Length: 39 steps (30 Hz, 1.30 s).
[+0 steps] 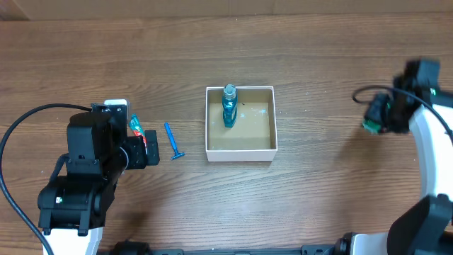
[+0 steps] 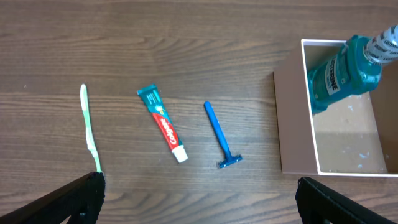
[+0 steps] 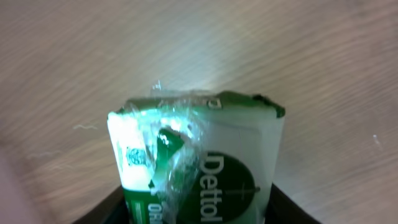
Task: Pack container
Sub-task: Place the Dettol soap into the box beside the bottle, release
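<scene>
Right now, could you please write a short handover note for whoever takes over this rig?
Left gripper: open and empty, over the table left of the container.
Right gripper: shut on a Dettol soap pack, well to the right of the container.
Done: the mouthwash bottle is in the container.
Left to pack: the soap pack, plus the toothpaste, blue razor and toothbrush, which lie on the table left of the container.

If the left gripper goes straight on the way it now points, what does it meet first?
Probably the bare table between the toothpaste tube and the razor; depth is unclear, so it might touch either one.
</scene>
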{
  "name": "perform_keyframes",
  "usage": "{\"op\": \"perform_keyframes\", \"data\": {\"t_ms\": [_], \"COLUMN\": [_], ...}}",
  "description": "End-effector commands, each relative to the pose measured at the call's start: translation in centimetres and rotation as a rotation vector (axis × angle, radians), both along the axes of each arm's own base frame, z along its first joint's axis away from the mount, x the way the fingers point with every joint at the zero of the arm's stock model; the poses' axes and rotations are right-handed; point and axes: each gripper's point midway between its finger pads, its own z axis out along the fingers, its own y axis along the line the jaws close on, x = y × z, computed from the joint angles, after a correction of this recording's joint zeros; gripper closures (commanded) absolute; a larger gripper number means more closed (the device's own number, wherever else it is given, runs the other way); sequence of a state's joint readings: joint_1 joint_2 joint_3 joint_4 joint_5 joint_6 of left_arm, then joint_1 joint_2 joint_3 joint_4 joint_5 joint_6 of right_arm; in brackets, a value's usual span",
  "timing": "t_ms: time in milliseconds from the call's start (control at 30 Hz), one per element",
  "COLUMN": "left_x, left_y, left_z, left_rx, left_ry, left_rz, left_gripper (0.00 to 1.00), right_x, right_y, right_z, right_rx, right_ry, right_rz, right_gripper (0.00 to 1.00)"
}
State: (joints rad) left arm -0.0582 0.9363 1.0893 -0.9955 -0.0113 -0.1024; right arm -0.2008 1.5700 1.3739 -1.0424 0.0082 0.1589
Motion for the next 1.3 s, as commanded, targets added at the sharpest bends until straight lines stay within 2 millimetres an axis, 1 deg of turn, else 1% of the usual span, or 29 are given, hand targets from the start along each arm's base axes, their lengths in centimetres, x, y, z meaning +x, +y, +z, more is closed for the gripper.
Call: {"op": "perform_keyframes", "data": {"t_ms": [0,33,67,100,133,167,200,267,400,433,533,600,667,700,733,767,800,833,867,900,933,1067,1167,1200,1233,1267], "left_x": [0.2,0.2,0.2,0.2,0.2,0.2,0.2,0.2,0.2,0.2,0.1,0.1,0.1,0.1,0.1,0.1,0.1,0.1,0.1,0.1,0.0,-0.3,-0.3,-0.3,-0.3,-0.3], "left_y": [0.1,0.1,0.1,0.1,0.1,0.1,0.1,0.1,0.1,0.1,0.1,0.1,0.1,0.1,0.1,0.1,0.1,0.1,0.1,0.1,0.1,0.1,0.1,0.2,0.2,0.2], "left_z": [0.9,0.9,0.9,0.9,0.9,0.9,0.9,0.9,0.9,0.9,0.8,0.8,0.8,0.8,0.8,0.8,0.8,0.7,0.7,0.7,0.7,0.4,0.4,0.4,0.4,0.4], "left_rx": [-0.007,-0.007,-0.007,-0.007,-0.007,-0.007,-0.007,-0.007,-0.007,-0.007,-0.006,-0.006,-0.006,-0.006,-0.006,-0.006,-0.006,-0.006,-0.006,-0.006,-0.006,-0.005,-0.005,-0.005,-0.005,-0.005], "left_ry": [-0.026,-0.026,-0.026,-0.026,-0.026,-0.026,-0.026,-0.026,-0.026,-0.026,-0.021,-0.019,-0.018,-0.018,-0.018,-0.018,-0.018,-0.017,-0.017,-0.017,-0.014,0.004,0.003,0.003,0.003,0.003], "left_rz": [0.01,0.01,0.01,0.01,0.01,0.01,0.01,0.01,0.01,0.01,0.01,0.01,0.01,0.01,0.01,0.01,0.01,0.01,0.009,0.009,0.009,0.01,0.01,0.01,0.01,0.01], "left_gripper": [0.0,0.0,0.0,0.0,0.0,0.0,0.0,0.0,0.0,0.0,0.0,0.0,0.0,0.0,0.0,0.0,0.0,0.0,0.0,0.0,0.0,0.0,0.0,0.0,0.0,0.0], "right_x": [2.8,3.1,3.1,2.9,2.5,2.2,1.9,1.3,0.2,0.1,0.4,1.0,1.4,1.6,1.6,1.6,1.6,1.7,1.8,1.8,1.8,2.1,2.1,2.1,2.3,2.7], "right_y": [7.7,11.3,13.8,15.4,17.4,19.1,20.8,22.8,26.6,27.3,27.7,27.4,26.9,26.9,26.9,26.9,26.9,27.0,27.0,27.0,27.0,27.2,27.2,27.2,27.1,26.6], "right_z": [10.8,12.6,12.9,12.8,12.1,11.3,9.9,7.2,2.4,1.2,-1.9,-3.6,-4.4,-5.4,-5.6,-5.9,-6.0,-6.0,-5.9,-5.9,-5.9,-5.9,-5.5,-4.3,-2.4,0.5], "right_rx": [0.023,0.056,0.079,0.099,0.126,0.141,0.146,0.143,0.11,0.098,0.08,0.039,0.004,-0.007,-0.01,-0.013,-0.014,-0.011,-0.009,-0.01,-0.01,-0.005,-0.003,0.007,0.015,0.006], "right_ry": [-0.25,-0.298,-0.313,-0.308,-0.288,-0.262,-0.224,-0.152,-0.017,0.012,0.085,0.106,0.113,0.127,0.133,0.14,0.141,0.135,0.131,0.132,0.131,0.119,0.111,0.084,0.035,-0.044], "right_rz": [0.142,0.196,0.226,0.234,0.233,0.254,0.283,0.286,0.377,0.392,0.372,0.359,0.349,0.345,0.346,0.345,0.345,0.345,0.346,0.345,0.346,0.346,0.346,0.346,0.344,0.331], "right_gripper": [0.96,0.96,0.96,0.96,0.96,0.96,0.96,0.96,0.96,0.96,0.96,0.96,0.96,0.89,0.78,0.71,0.7,0.64,0.51,0.49,0.44,0.38,0.38,0.39,0.39,0.39]}}
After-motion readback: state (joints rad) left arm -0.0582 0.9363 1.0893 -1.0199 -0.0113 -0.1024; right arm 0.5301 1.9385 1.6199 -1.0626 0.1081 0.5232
